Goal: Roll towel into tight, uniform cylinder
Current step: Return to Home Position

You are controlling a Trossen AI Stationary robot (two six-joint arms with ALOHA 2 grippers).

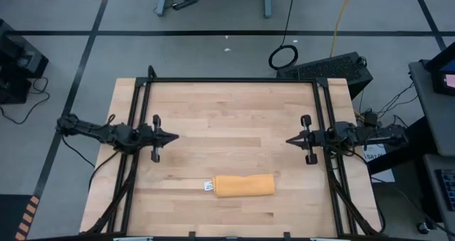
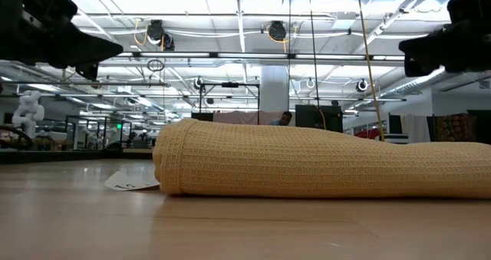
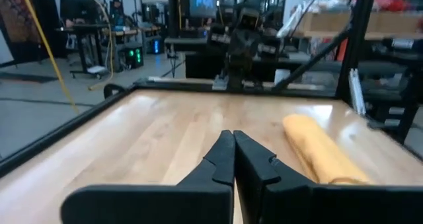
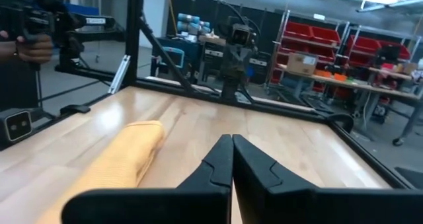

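The mustard-yellow towel (image 1: 244,185) lies rolled into a cylinder on the wooden table (image 1: 227,113), near the front edge, lengthwise from left to right. Its small white label (image 1: 208,186) sticks out flat on the wood at the roll's left end. In the low view the towel (image 2: 322,162) fills the middle. My left gripper (image 1: 173,136) is shut, drawn back at the table's left side and pointing level toward the middle. My right gripper (image 1: 290,140) is shut at the right side, facing it. Neither touches the towel (image 3: 320,151) (image 4: 122,159).
A black frame (image 1: 231,79) runs around the table's far edge and both sides. The wood between the two grippers is bare. Beyond the table are cables, a keyboard (image 1: 323,67) on a desk and workshop shelves. A person's hand (image 4: 33,47) shows far off in the right wrist view.
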